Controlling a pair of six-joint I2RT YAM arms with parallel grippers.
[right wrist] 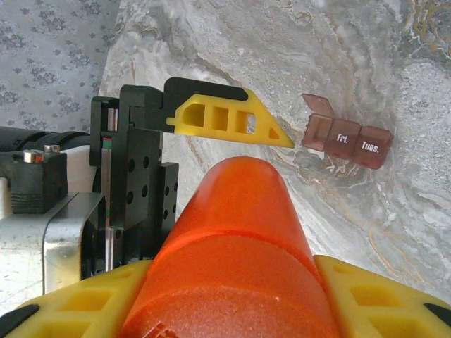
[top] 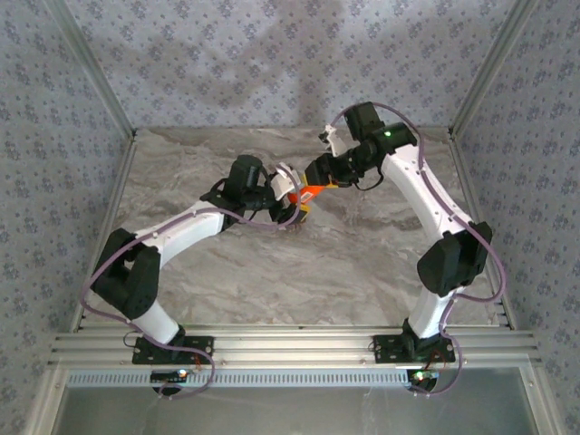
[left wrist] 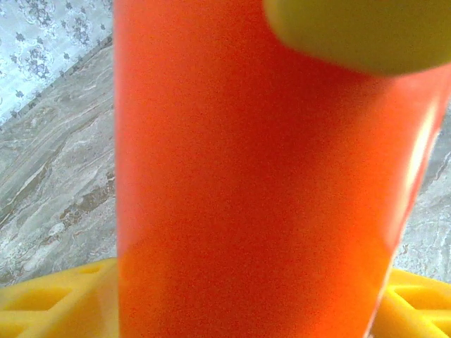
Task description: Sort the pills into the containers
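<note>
On the marbled grey desk [right wrist: 394,232], seen from the right wrist, the pill organiser strip [right wrist: 345,139] lies flat beyond the bottle's far end and to its right, clear of both claws. It is a short, dark reddish-brown translucent bar of three joined square compartments. Two lids lie closed and read "Fri." and "Tues."; the lid [right wrist: 318,105] at the unlabelled end stands raised. Whether any pills lie inside cannot be made out. The orange pill bottle [right wrist: 239,239] runs down the middle of this view and is cut off at the bottom edge. In the left wrist view the bottle [left wrist: 254,183] is so close that it blurs, and a yellow shape [left wrist: 359,32] at the top right cannot be identified. The right claw [right wrist: 225,296] is closed at middling width on the bottle, one yellow finger at each side. The left claw [left wrist: 232,310] straddles the same bottle. One of its fingers [right wrist: 232,121] shows just past the bottle's end; they do not press it yet.
</note>
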